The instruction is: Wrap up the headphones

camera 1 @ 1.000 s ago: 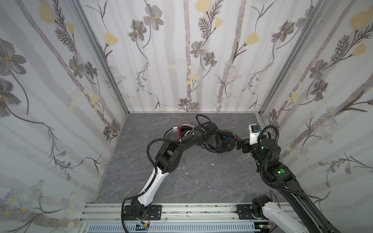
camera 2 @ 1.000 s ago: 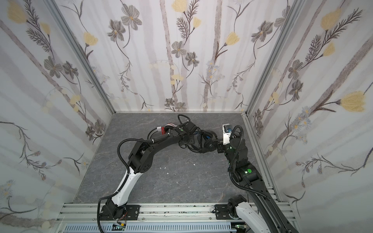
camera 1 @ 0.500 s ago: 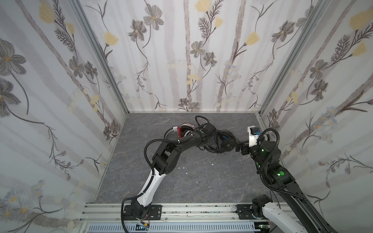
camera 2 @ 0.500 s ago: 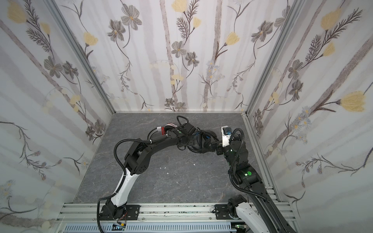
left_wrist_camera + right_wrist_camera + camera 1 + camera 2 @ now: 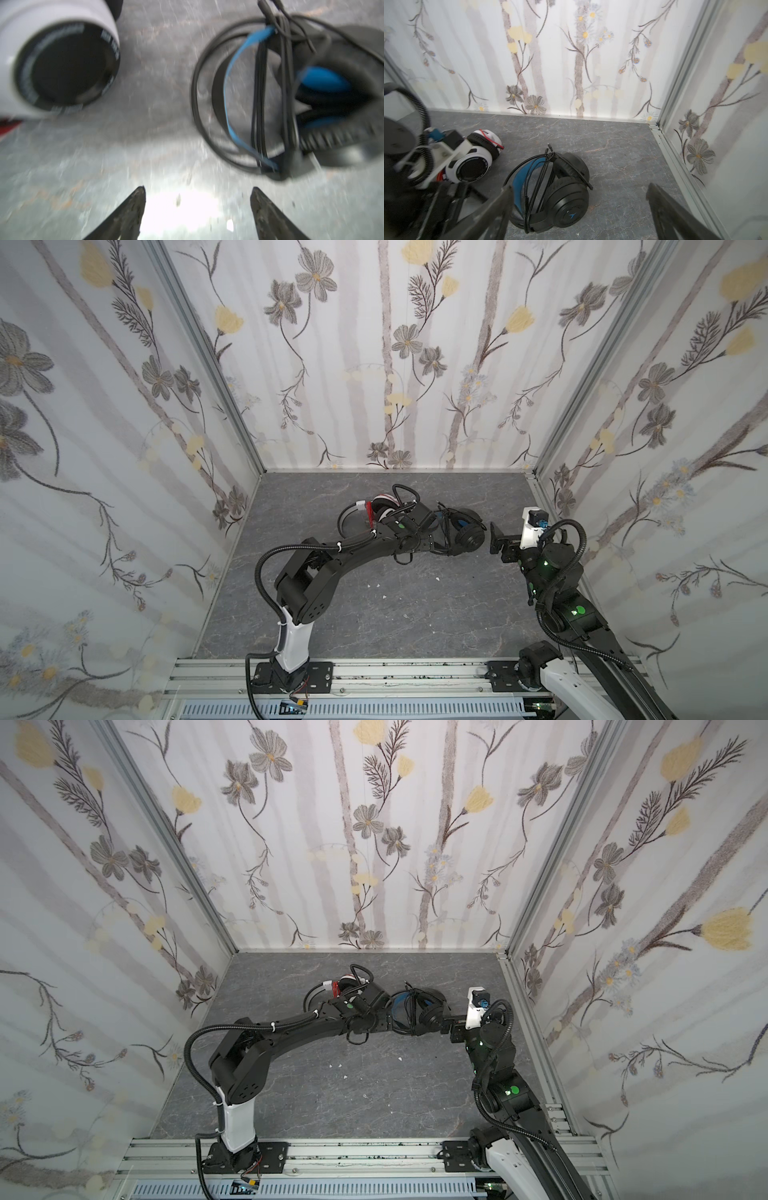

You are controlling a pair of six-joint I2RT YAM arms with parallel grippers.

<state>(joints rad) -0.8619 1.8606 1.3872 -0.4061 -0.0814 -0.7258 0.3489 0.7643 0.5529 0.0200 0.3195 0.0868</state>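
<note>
Grey marbled worktop [image 5: 374, 614] lies bare toward the front rail [image 5: 374, 672], apart from a few white flecks [image 5: 376, 585]. Further in, the left hand [image 5: 197, 192] hangs low over the stone. Its fingers are apart with nothing between them, and it sits just short of the black headset [image 5: 566, 199]. The right hand [image 5: 496, 537] faces that headset from the opposite side, spread wide and empty, close to an ear cup, though a top view shows a gap between them. The black headset lies on its side around mid-worktop. Its black cord [image 5: 542, 176] runs in several strands across the blue-lined headband [image 5: 519, 178]. The plug [image 5: 549, 145] pokes up free, and one loop [image 5: 508, 176] bulges loose outside the band. Behind it and toward the left arm lies the white headset [image 5: 471, 164], with a thin red cord [image 5: 490, 139] crossing its ear pad. The left arm hides enough that I cannot tell how fully that cord is wound. The floral wall [image 5: 571, 62] closes the view. The black wrap looks slack. Nothing pins the plug end, so a nudge from either hand on the cup or band could let the strands slide off and uncoil. The stray loop sits near the left fingers, where a fingertip could hook it and drag the headset. The two hands are also close enough to collide.
</note>
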